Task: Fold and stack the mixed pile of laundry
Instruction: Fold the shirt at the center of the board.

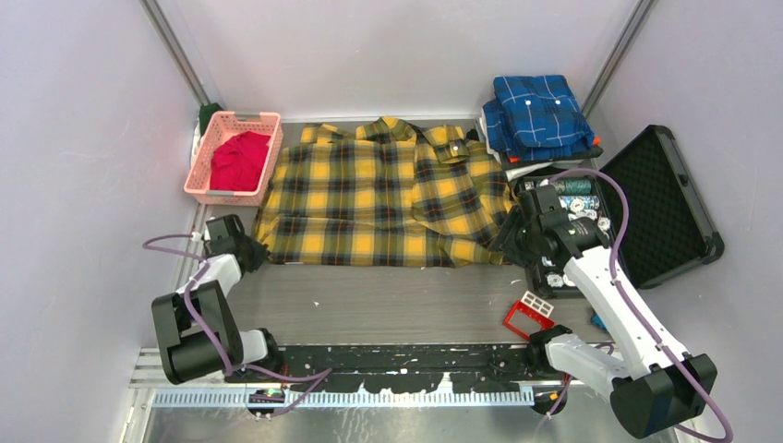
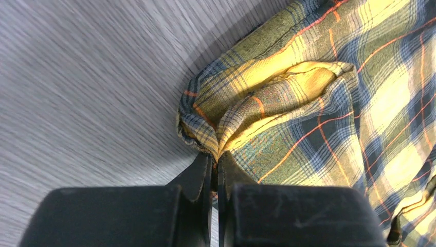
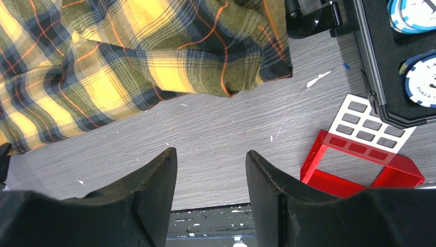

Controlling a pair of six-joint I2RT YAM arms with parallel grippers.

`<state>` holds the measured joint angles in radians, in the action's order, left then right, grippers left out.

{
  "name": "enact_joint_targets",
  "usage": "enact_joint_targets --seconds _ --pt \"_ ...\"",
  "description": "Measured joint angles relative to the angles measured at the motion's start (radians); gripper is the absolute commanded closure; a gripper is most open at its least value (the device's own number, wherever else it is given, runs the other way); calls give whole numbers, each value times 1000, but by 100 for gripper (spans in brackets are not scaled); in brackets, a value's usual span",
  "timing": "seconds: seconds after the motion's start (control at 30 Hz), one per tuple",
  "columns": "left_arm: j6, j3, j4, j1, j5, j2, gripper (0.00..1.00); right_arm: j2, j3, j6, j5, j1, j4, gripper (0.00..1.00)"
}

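Two garments are unfolded, so I judge the task barely begun: both folds and the stacking are left.

From the top camera, the yellow-and-black plaid shirt [image 1: 379,194] lies spread flat across the middle of the surface [image 1: 388,305], collar toward the far side, with a sleeve folded over its right part. The red T-shirt [image 1: 238,161] sits bunched in the pink lattice basket [image 1: 223,196] at far left. A blue plaid shirt [image 1: 540,111] rests folded at far right. The left pincer [image 1: 251,251] is at the plaid shirt's near-left hem corner, and the right pincer [image 1: 511,238] is close by its near-right corner.

From the left wrist, the left pincer is clamped tight on a gathered pleat of that hem corner. The cloth rises out from between the jaws and the rest of the shirt runs off to the right.

From the right wrist, the right pincer stands well open and grips nothing, with only bare surface between the jaws. The shirt's edge lies just beyond the fingertips, apart from them, up and to the left. A red plastic frame [image 3: 314,163] lies to the right, below a black case [image 3: 378,98] of poker chips [image 3: 424,80].
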<state>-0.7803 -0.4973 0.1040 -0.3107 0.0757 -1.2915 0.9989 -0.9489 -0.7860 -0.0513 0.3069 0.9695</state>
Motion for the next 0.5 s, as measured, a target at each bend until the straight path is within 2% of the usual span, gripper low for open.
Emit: enact_joint_targets --seconds 0.23,0.5 --pt "2 0 0 -72 -33 28 100 63 5 37 -42 0 -26 34" --pt "1 0 -3 -85 -47 34 100 259 10 111 -57 1 -164 43"
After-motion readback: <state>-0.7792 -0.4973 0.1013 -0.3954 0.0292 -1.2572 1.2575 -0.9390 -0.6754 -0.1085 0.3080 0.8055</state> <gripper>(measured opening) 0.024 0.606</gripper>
